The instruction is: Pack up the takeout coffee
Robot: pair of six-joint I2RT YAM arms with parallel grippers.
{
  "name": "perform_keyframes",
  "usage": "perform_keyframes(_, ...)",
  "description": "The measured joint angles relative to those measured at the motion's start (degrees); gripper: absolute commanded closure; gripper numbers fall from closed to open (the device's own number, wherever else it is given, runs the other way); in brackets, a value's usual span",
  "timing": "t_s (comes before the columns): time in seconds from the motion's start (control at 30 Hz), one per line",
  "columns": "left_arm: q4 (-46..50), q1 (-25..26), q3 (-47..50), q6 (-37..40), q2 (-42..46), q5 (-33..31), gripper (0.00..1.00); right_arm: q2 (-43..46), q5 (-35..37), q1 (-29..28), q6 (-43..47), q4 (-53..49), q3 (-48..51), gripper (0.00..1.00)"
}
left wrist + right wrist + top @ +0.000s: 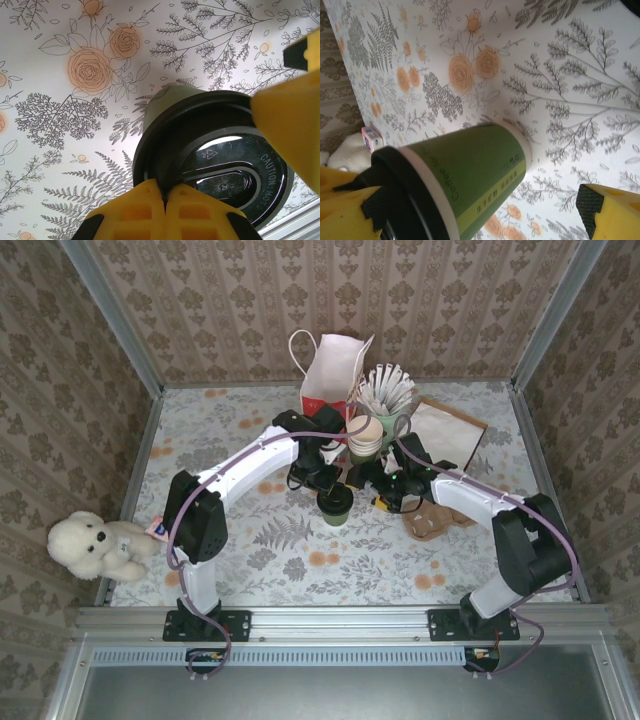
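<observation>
Arms (245,465) bent inward, left fingers (135,212) over takeout coffee (220,165)

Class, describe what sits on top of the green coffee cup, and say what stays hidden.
A round black plastic lid sits on the green cup. The lid hides whatever is inside the cup.

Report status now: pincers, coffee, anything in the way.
Left pincer shut at rim of lid. Right pincer open, beside takeout coffee, upright. Stack of cups stands close before paper bag.
</observation>
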State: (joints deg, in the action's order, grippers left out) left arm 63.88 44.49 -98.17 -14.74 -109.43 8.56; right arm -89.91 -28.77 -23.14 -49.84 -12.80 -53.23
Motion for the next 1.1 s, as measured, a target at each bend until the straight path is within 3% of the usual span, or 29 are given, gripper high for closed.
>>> perform_keyframes(0.77,-2.56,-0.28,2.56,2.08,1.51,0.66,1.0,-5.51,-1.18,-1.53,-1.77,4.7,-2.75,0.03)
perform_keyframes(1.1,-3.52,0.17,3.63,-3.34,2.56,-0.11,1.0,9.66,5.95,-3.56,1.4,5.46,7.65,0.0)
